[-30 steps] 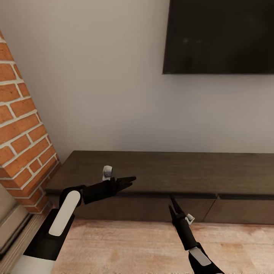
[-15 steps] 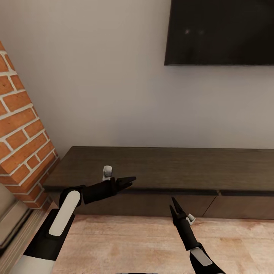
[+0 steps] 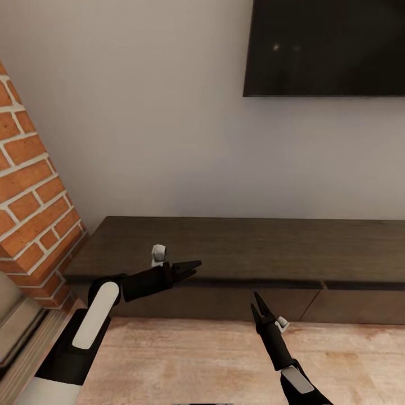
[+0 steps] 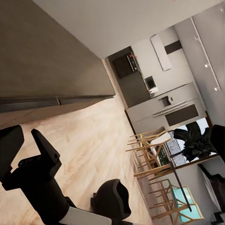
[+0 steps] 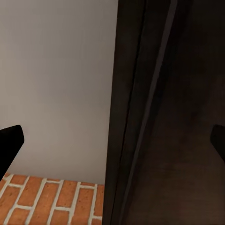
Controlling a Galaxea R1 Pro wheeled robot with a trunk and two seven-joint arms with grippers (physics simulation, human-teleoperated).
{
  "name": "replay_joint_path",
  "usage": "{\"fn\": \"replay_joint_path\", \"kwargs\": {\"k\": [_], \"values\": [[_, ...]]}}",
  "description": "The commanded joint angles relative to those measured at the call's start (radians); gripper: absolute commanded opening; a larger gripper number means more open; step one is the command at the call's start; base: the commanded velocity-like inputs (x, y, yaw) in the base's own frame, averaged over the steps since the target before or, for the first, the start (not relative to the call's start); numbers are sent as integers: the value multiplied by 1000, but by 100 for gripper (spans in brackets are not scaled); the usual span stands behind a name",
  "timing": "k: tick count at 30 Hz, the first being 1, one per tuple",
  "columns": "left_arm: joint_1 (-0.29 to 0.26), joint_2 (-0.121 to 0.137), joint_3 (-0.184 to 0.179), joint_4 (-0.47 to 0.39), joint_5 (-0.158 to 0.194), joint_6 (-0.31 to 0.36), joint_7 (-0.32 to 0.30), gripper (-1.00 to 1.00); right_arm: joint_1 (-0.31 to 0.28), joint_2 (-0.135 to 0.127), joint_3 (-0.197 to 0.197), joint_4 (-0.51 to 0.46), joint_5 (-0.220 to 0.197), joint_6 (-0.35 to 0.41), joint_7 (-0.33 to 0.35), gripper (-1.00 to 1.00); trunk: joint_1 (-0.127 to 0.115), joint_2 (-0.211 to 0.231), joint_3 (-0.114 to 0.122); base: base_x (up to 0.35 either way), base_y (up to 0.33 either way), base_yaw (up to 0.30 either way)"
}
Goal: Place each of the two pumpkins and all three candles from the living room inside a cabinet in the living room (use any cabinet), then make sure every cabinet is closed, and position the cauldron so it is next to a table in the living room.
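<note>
You are parked square in front of the cabinet (image 3: 247,253), the long dark unit under the TV (image 3: 326,48) with the brick fireplace (image 3: 31,185) at its left end. Its top is bare and its drawer fronts sit flush along the front edge, so it reads as closed. No pumpkins, candles or cauldron appear here, so I cannot tell you where they are.

Your left gripper (image 3: 188,267) hovers just above the cabinet's front edge, toward its left end, fingers parted wide and gripping nothing. Your right gripper (image 3: 257,304) points up at the drawer front just below the top's front edge, near the seam between 2 fronts. In the head view its fingers look nearly together, yet the right wrist view shows 1 dark fingertip (image 5: 9,140) at each side with the cabinet's edge between, so I judge it parted and empty.

That low right-hand placement suits hooking a drawer front to pull it out, with the left held clear above.
</note>
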Motion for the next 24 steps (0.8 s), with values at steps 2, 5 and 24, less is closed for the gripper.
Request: {"fn": "replay_joint_path", "kwargs": {"k": [2, 5, 24], "values": [[-1, 0, 0, 0, -4, 1, -6, 100, 0, 0, 0, 1, -7, 8, 3, 100, 0, 0, -1, 157, 0, 0], [-1, 0, 0, 0, -4, 1, -6, 100, -1, 0, 0, 1, -7, 8, 3, 100, 0, 0, -1, 259, 0, 0], [-1, 0, 1, 0, -5, 2, -18, 100, 0, 0, 0, 1, -5, 5, 5, 100, 3, -2, -24, 59, 0, 0]]}}
